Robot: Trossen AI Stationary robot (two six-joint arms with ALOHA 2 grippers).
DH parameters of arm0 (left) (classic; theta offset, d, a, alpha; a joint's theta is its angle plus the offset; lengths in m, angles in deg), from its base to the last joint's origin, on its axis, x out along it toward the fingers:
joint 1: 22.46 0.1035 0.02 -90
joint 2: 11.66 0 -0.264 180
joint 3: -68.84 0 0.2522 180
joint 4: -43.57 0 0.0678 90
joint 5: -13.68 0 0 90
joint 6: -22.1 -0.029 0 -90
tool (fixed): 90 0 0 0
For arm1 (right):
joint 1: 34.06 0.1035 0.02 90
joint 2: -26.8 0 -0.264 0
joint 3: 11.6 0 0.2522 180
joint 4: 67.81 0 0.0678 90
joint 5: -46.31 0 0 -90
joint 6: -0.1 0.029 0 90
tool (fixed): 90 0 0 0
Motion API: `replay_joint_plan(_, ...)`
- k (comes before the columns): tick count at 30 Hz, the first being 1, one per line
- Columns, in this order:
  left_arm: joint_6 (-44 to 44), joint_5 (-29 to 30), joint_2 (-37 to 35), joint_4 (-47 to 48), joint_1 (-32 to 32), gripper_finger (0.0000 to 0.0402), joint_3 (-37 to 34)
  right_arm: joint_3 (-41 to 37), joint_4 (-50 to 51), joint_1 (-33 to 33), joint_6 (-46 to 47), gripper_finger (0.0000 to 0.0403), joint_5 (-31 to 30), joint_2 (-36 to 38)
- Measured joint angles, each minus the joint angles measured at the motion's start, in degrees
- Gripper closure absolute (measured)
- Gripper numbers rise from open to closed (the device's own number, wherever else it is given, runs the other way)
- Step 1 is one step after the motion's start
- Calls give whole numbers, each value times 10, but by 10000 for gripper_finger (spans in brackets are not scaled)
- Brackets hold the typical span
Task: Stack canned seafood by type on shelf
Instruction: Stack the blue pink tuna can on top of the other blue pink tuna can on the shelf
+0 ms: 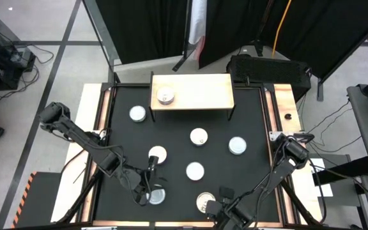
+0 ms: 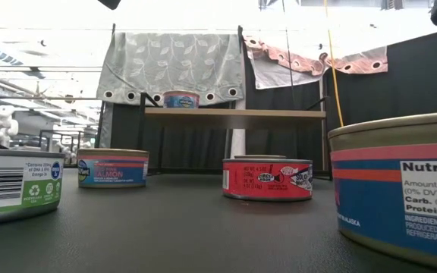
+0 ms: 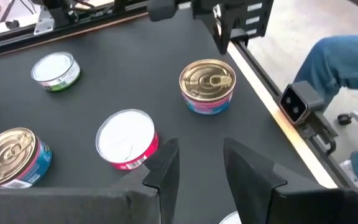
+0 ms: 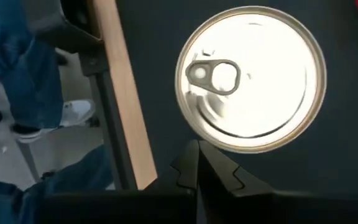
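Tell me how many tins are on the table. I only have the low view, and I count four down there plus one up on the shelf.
Observer: Seven. The high view shows seven tins spread over the black table, and a single tin on the shelf.
Operator: Where is the right gripper? I can't see it.
Observer: The right gripper is shut and empty. It points at a gold-rimmed pull-tab tin near the table's edge.
Operator: And the left one?
Observer: The left gripper hangs open above the table with nothing between its fingers. A red-sided tin lies just beyond them.
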Motion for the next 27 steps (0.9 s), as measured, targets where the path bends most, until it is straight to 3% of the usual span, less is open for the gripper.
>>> replay_joint_plan(22,-4,-5,6,-22,-3,275,0,2,38,-6,17,403,-2,-20)
replay_joint_plan(27,-34,-35,15,-57,-6,275,0,2,42,-5,17,403,-4,-21)
